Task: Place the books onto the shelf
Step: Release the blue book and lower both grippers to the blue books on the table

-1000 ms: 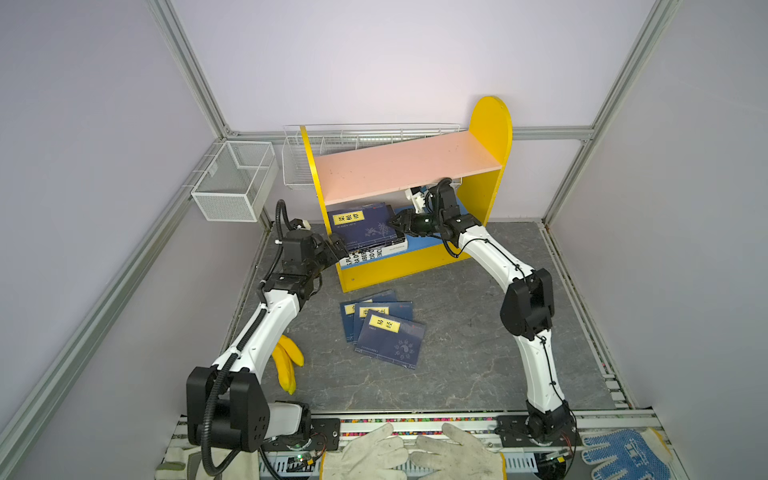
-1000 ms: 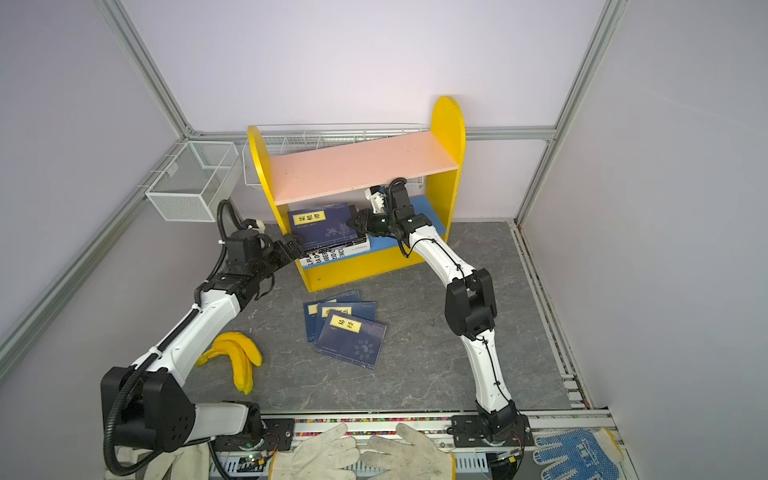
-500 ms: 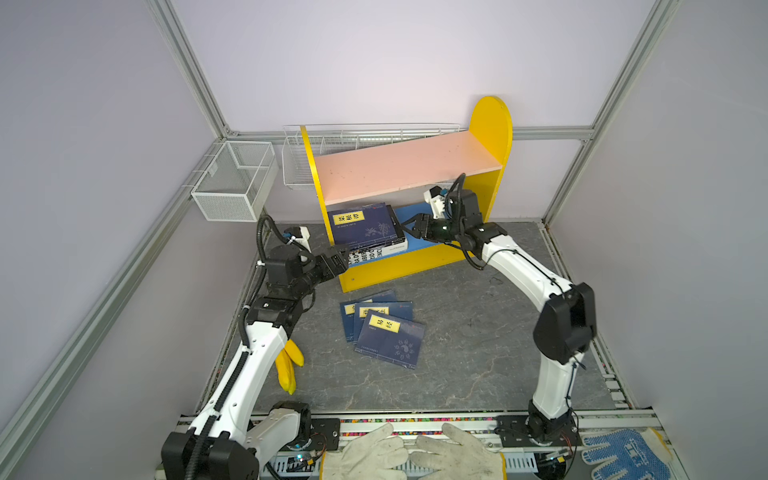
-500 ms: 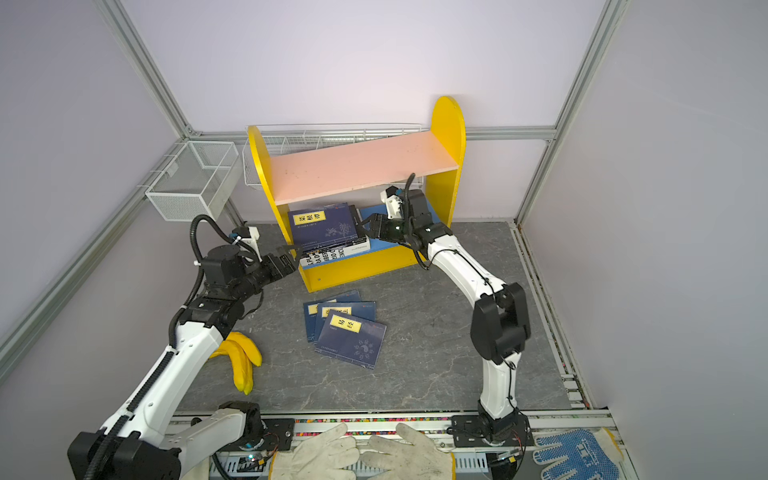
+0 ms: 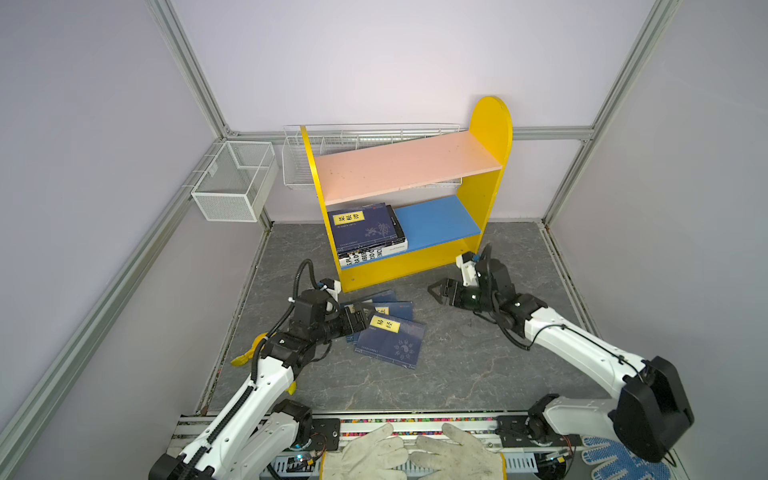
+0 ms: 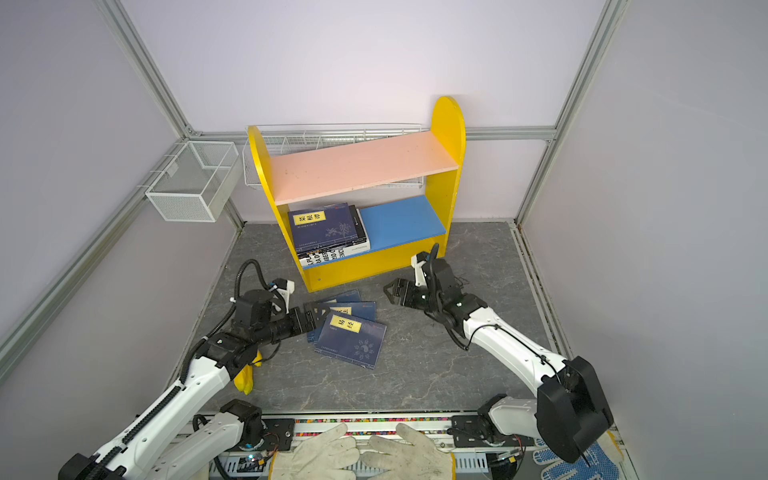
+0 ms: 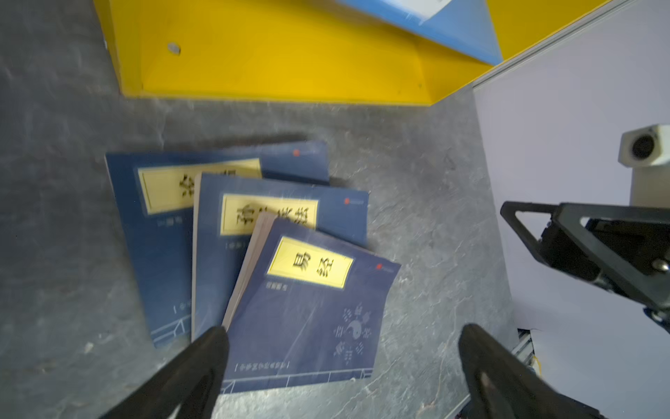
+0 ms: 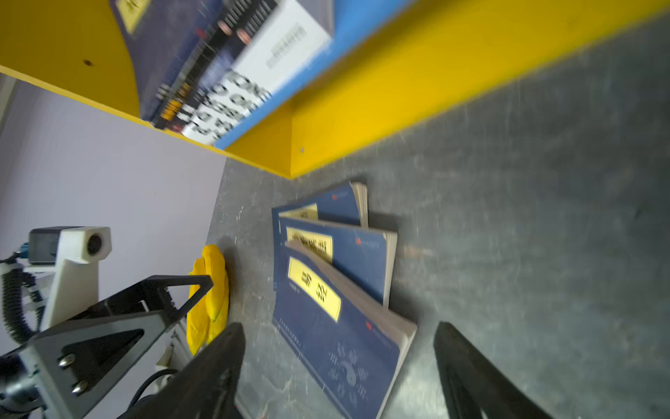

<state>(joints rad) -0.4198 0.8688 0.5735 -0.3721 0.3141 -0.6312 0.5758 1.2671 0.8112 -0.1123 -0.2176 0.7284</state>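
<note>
Our left end effector (image 7: pixel 342 336) and right end effector (image 5: pixel 437 294) gape wide, empty, by three thin, probably floppy books (image 5: pixel 390 340) fanned on the surface (image 5: pixel 457 365) just before the shelf (image 5: pixel 490 124); we'd pinch the top one's free edge.

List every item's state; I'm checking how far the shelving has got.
left gripper: open, empty, by the floor books.
right gripper: open, empty.
floor books: three navy, flat, overlapping, unshelved.
shelved books: stacked flat on the blue lower board.
shelf: upright.
bananas: lying on the floor.
</note>
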